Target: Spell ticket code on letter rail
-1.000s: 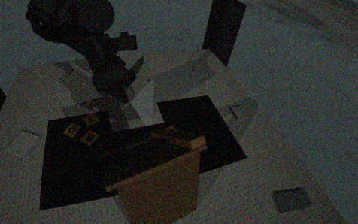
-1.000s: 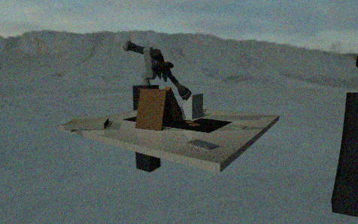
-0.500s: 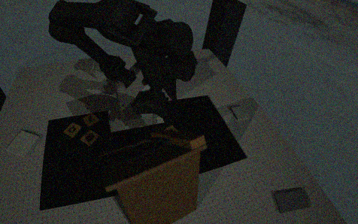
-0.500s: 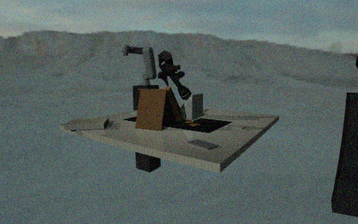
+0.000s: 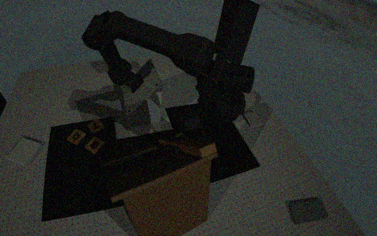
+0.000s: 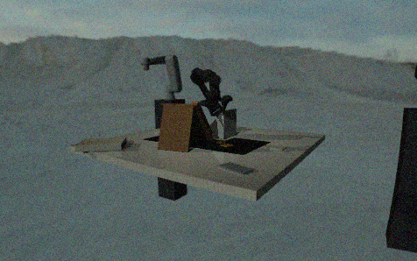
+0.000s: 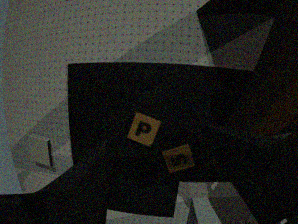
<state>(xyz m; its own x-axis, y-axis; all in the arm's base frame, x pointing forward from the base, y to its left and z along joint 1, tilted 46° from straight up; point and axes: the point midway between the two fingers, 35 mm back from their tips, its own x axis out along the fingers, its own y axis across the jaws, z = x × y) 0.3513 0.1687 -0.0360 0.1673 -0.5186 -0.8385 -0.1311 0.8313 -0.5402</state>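
Observation:
The orange-brown board stands tilted on the black mat, its back to the top view. Its rail and the ticket's print cannot be made out. Three orange letter tiles lie at the mat's left: one tile, another and a third. In the wrist view a P tile and a tile with an unclear letter lie flat on the mat, apart. My gripper is open and empty, raised behind the mat, away from the board.
A pale upright panel stands at the mat's back edge, below the gripper. A grey pad lies near the counter's edge. A pale flat item lies left of the mat.

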